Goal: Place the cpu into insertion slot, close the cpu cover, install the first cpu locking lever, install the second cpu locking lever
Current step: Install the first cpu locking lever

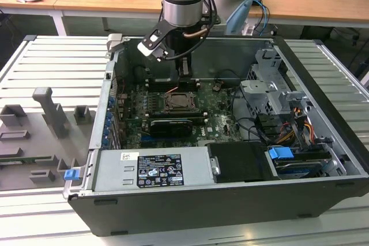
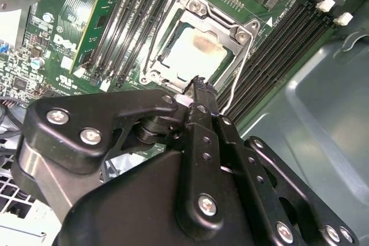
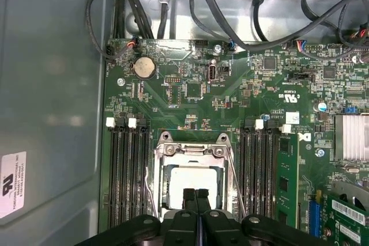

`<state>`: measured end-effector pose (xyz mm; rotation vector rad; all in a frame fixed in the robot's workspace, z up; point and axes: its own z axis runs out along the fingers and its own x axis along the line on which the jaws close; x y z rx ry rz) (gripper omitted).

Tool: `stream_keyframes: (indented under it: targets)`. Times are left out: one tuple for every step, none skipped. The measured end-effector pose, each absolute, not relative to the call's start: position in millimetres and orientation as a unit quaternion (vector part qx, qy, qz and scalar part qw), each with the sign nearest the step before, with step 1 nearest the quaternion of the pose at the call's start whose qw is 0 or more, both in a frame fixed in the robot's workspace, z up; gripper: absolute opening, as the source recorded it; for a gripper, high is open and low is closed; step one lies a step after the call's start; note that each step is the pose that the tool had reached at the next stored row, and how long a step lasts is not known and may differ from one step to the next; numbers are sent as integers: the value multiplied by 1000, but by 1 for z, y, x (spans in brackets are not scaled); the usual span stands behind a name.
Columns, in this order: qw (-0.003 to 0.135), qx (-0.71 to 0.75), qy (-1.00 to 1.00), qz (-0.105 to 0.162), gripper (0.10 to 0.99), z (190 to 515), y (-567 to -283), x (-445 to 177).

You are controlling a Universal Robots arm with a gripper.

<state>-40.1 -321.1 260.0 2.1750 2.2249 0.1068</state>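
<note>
Two black fingers of the gripper (image 3: 196, 195) are pressed together, their tips over one edge of the cpu (image 3: 193, 177). The chip lies in the insertion slot (image 1: 181, 103), mid-board inside the open case (image 1: 230, 205), with the cpu cover (image 3: 190, 150) folded flat around it.

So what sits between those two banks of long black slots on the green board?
The insertion slot, with the cpu seated in it and the cpu cover framing it, as the first wrist view shows.
</note>
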Motion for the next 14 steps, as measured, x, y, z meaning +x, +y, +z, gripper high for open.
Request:
stream_keyframes:
  targets:
    - [14,699,715,34,106,261,-321,-40]
    - [14,699,715,34,106,262,-321,-40]
    - [14,699,715,34,106,263,-321,-40]
    - [14,698,715,34,106,265,-321,-40]
    - [14,698,715,34,106,265,-321,-40]
    - [14,697,716,34,106,266,-321,-40]
    - [14,692,721,35,106,266,-321,-40]
    - [13,672,740,35,106,266,-321,-40]
    - [12,652,758,35,106,266,-321,-40]
    - [12,647,761,35,106,267,-321,-40]
    - [12,647,762,35,106,268,-321,-40]
    - [12,646,762,35,106,270,-321,-40]
    - [12,646,762,35,106,272,-321,-40]
    - [12,646,762,35,106,274,-321,-40]
